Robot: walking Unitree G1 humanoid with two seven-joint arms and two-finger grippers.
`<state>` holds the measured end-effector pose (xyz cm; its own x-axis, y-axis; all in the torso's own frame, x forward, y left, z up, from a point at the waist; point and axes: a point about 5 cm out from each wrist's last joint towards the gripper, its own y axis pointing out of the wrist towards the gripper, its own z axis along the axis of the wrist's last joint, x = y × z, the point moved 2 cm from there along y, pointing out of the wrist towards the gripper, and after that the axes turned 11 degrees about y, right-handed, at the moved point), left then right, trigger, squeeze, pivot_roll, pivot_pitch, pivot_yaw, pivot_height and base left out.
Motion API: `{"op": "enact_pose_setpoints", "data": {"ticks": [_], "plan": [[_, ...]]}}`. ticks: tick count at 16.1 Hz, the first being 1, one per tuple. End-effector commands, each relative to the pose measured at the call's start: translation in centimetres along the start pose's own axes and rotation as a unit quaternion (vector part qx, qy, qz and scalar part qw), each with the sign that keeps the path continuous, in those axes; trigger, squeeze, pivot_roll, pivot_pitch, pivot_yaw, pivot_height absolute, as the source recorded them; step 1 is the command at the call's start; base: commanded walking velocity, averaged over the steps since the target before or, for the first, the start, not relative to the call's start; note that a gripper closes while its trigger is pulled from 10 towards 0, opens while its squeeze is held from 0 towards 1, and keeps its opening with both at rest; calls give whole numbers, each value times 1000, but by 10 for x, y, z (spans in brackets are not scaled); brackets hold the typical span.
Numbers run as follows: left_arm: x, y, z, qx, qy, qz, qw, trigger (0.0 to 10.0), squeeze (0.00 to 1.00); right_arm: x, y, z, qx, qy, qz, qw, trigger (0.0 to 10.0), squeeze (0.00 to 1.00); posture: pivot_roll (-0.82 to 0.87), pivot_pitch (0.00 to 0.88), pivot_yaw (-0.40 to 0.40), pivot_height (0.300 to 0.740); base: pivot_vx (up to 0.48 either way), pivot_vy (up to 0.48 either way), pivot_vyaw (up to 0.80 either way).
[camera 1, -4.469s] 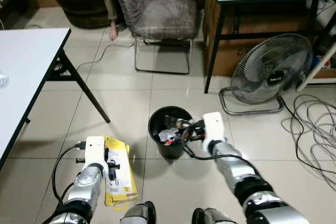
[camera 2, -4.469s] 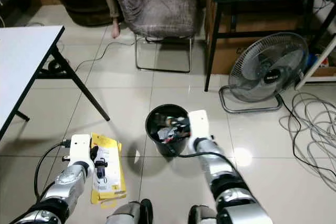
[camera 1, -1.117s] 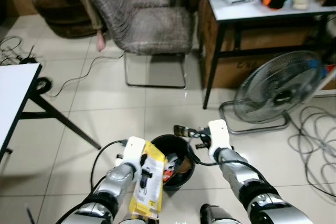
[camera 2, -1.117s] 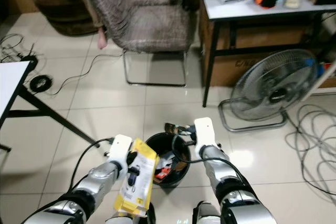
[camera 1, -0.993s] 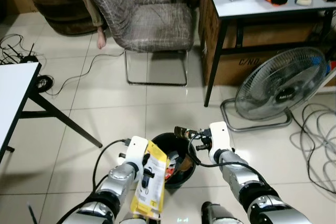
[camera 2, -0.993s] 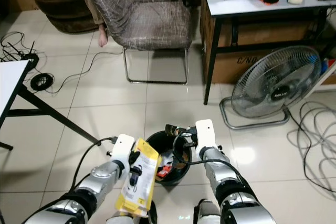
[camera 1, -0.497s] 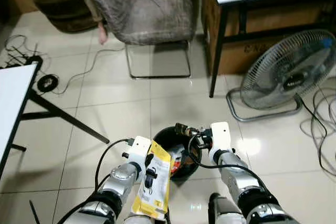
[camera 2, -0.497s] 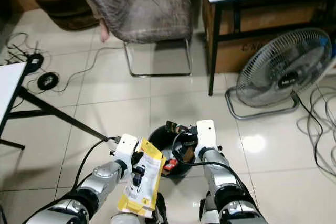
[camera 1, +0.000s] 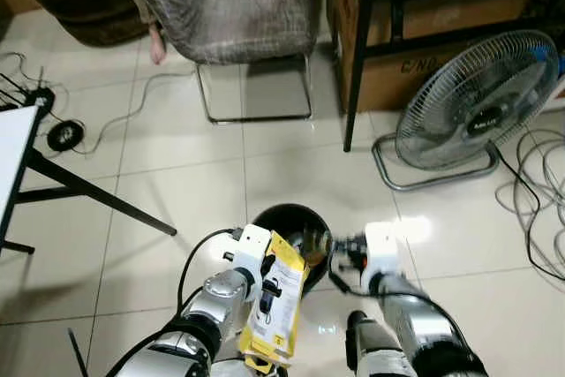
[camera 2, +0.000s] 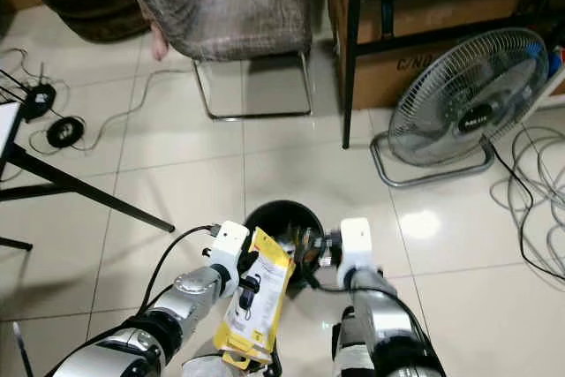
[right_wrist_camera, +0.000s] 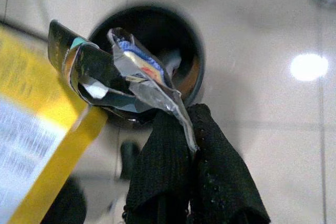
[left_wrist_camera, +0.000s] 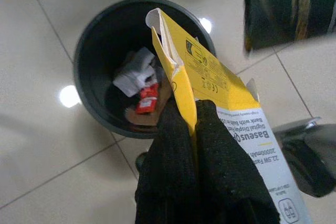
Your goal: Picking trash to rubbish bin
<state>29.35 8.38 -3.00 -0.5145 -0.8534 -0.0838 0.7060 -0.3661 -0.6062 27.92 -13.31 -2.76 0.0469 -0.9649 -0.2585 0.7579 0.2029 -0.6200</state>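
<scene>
Now both loads hang nearer the black bin (camera 1: 287, 218): left gripper (camera 1: 267, 293) pinching the yellow package (camera 1: 275, 306), right gripper (right_wrist_camera: 185, 129) pinching the crumpled wrapper (right_wrist_camera: 113, 77)

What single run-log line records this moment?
left claw: shut on yellow package | right claw: shut on crumpled wrapper | wrapper over black bin, package at its rim | release pending

Padded chair (camera 1: 238, 6), floor fan (camera 1: 472, 99), loose cables (camera 1: 538, 192), tiled floor (camera 1: 177, 192)
</scene>
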Motion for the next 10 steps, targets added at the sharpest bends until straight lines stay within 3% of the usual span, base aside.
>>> {"op": "enact_pose_setpoints", "data": {"ticks": [1, 3, 10], "plan": [[3, -3, -17, -28, -8, -6, 1000, 10000, 0, -7, -2, -15, -42, 11, 20, 999, 10000, 0, -296, 309, 173, 740, 0, 0, 0], [4, -3, -19, -29, -15, -6, 999, 10000, 0, -11, -5, -25, -70, 10, 37, 997, 10000, 0, -292, 312, 169, 740, 0, 0, 0], [8, -3, -21, -25, -54, -4, 998, 10000, 0, -5, -14, -16, -70, -2, 28, 997, 10000, 0, -310, 324, 158, 740, 0, 0, 0]]}}
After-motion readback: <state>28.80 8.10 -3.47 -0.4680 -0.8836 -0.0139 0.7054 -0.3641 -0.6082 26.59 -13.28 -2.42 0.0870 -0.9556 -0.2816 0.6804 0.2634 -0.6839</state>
